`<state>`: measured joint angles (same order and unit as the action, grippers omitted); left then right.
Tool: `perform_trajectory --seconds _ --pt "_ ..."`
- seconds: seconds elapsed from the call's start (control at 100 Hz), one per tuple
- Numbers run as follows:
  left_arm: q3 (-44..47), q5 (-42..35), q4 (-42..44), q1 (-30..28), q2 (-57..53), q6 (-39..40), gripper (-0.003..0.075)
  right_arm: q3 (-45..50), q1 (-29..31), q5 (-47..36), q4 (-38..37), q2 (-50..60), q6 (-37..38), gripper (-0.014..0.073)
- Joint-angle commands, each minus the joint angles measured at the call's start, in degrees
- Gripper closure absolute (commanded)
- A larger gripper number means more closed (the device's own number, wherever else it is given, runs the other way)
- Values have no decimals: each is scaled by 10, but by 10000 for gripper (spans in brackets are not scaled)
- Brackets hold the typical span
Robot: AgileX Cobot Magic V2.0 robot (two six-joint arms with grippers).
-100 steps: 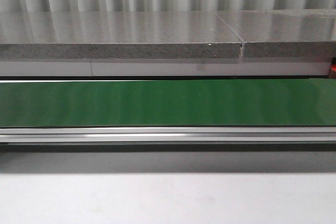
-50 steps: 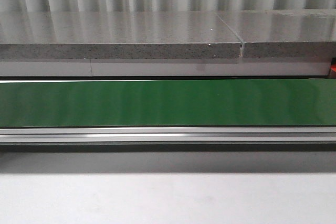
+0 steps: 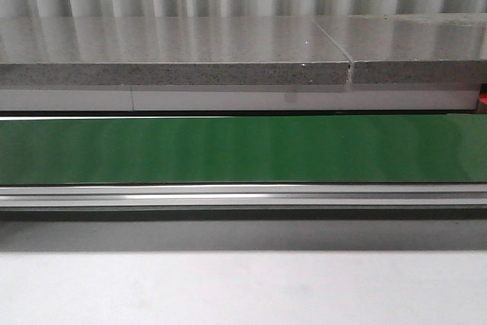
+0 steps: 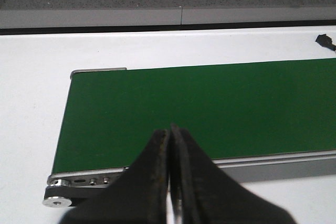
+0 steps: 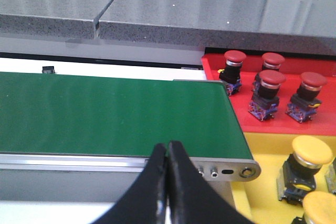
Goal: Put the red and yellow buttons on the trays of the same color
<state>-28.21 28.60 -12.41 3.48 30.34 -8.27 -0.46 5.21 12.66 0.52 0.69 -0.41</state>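
In the right wrist view, several red buttons (image 5: 266, 85) stand on the red tray (image 5: 273, 124), and yellow buttons (image 5: 305, 163) stand on the yellow tray (image 5: 262, 187), both past the end of the green conveyor belt (image 5: 105, 111). My right gripper (image 5: 167, 148) is shut and empty over the belt's near rail. My left gripper (image 4: 169, 132) is shut and empty over the belt's other end (image 4: 199, 108). No button lies on the belt. Neither gripper shows in the front view.
The front view shows the green belt (image 3: 243, 148) with its aluminium rail (image 3: 243, 195), a grey stone counter (image 3: 175, 55) behind, and white table (image 3: 243, 287) in front. A small black object (image 4: 325, 40) lies on the white table beyond the belt.
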Motion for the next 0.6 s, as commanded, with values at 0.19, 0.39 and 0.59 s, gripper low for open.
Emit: perform_trajectory --seconds 0.19,0.39,0.59 --pt "-16 -42 -9 0 0 2 740 18 -1 -92 -11 8 13 661" --pt "-16 -42 -9 0 0 2 740 18 -1 -93 -14 8 13 661" --pt "-16 -42 -9 0 0 2 740 18 -1 -93 -14 8 13 661"
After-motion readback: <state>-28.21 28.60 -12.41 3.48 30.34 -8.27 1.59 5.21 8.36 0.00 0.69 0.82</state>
